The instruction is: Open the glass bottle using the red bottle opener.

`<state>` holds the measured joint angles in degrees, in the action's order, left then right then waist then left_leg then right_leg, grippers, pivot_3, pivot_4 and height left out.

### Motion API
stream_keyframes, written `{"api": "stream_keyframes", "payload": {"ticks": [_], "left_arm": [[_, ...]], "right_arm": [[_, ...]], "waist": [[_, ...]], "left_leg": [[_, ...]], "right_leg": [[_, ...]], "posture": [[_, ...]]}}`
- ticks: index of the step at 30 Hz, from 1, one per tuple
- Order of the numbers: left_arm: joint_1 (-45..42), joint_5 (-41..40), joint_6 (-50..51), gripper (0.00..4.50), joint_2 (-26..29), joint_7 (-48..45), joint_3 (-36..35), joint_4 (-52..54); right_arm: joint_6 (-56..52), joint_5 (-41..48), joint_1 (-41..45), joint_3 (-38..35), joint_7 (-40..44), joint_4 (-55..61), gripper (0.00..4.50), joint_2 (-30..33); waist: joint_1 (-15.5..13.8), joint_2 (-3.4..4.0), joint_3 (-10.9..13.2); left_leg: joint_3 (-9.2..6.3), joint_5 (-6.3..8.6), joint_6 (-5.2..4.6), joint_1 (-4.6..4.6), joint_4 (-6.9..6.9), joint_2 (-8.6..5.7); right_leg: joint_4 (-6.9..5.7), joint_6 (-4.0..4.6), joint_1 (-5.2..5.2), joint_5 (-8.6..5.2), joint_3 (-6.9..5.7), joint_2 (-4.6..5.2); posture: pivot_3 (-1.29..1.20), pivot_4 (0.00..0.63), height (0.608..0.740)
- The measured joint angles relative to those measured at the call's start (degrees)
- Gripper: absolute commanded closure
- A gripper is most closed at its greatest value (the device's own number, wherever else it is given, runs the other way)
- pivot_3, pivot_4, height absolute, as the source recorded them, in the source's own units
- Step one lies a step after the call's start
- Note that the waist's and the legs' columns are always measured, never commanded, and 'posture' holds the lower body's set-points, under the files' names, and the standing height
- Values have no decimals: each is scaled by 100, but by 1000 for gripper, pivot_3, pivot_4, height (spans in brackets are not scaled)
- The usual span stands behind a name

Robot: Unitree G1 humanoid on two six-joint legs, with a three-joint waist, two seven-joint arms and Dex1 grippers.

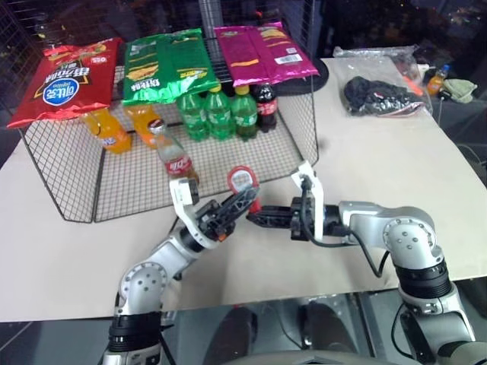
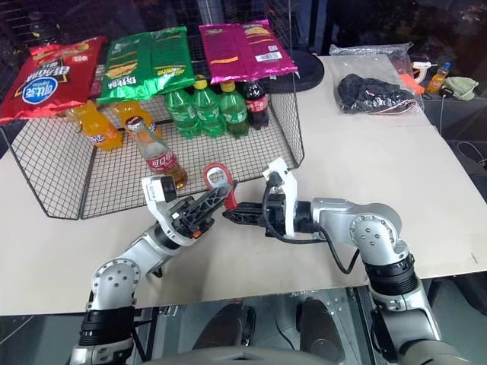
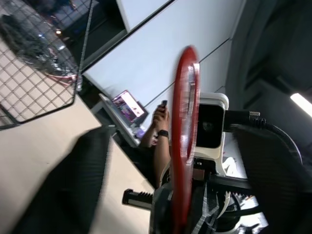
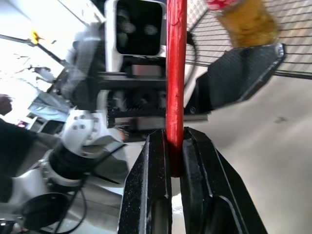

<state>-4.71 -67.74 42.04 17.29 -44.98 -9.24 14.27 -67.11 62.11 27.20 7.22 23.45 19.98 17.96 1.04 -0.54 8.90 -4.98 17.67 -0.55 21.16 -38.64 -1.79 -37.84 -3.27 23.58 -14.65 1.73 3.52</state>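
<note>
One red bottle opener is seen near the centre of the head views, its oval ring raised upright and its handle hidden between the closed jaws of the right gripper, which are clamped on it; in the right wrist view the opener is shown edge-on as a red bar pinched low between the two black fingers. The jaws of the left gripper are spread open on either side of the opener, and no contact with it can be made out. One glass bottle is tilted just above and left of the grippers, at the open front of a wire basket; its base is cut off from view by the left gripper's white camera housing. Two orange soda bottles, three green bottles and one dark cola bottle are counted inside the basket. Three snack bags are laid across its top. One black bundle is seen at the upper right of the table, its contents hard to make out.
</note>
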Motion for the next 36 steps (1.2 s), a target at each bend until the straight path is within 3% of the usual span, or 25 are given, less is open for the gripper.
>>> {"api": "stream_keyframes", "payload": {"ticks": [3, 9, 13, 20, 28, 36], "left_arm": [[192, 248, -120, 81, 81, 167, 0, 346], [670, 1490, -1007, 81, 175, 752, -156, 978], [1032, 2760, -2004, 81, 43, 1171, -98, 1536], [1341, 4845, -3594, 81, -89, 2198, -319, 1792], [557, 5076, -4080, 81, 132, 2476, -847, 886], [-46, 5022, -4223, 81, 143, 2523, -940, 68]], "right_arm": [[107, -123, -108, -168, -56, -50, 4500, 17], [993, -738, -354, -760, -107, -179, 4500, 110], [1924, -1170, -351, -1084, 88, -187, 4500, 81], [3144, -1968, -455, -894, 765, -121, 4500, 132], [4502, -3520, -571, 119, 1256, -56, 4500, 293], [4801, -3898, -628, 206, 1257, -105, 4500, 90]], "waist": [[-7, 0, 0], [-24, 3, 3], [-26, 3, 3], [-43, 5, 4], [-26, 4, 4], [-35, 3, 4]], "left_leg": [[-2, 0, 0, 2, 6, 1], [2, 0, 0, 3, 12, 0], [4, 0, 0, 3, 22, 0], [3, 0, 0, 3, 29, 3], [3, 0, 1, 4, 26, 0], [-3, 0, 1, 4, 24, 0]], "right_leg": [[5, 0, 1, 0, 0, 2], [12, 0, 1, 0, 1, 5], [22, 0, 2, 0, 3, 5], [25, 0, 2, 0, 1, 7], [25, 0, 3, 0, -3, 6], [23, 0, 3, 0, -8, 6]], "posture": [[0, 150, 740], [0, 150, 740], [0, 150, 740], [0, 150, 740], [0, 150, 740], [0, 150, 740]]}}
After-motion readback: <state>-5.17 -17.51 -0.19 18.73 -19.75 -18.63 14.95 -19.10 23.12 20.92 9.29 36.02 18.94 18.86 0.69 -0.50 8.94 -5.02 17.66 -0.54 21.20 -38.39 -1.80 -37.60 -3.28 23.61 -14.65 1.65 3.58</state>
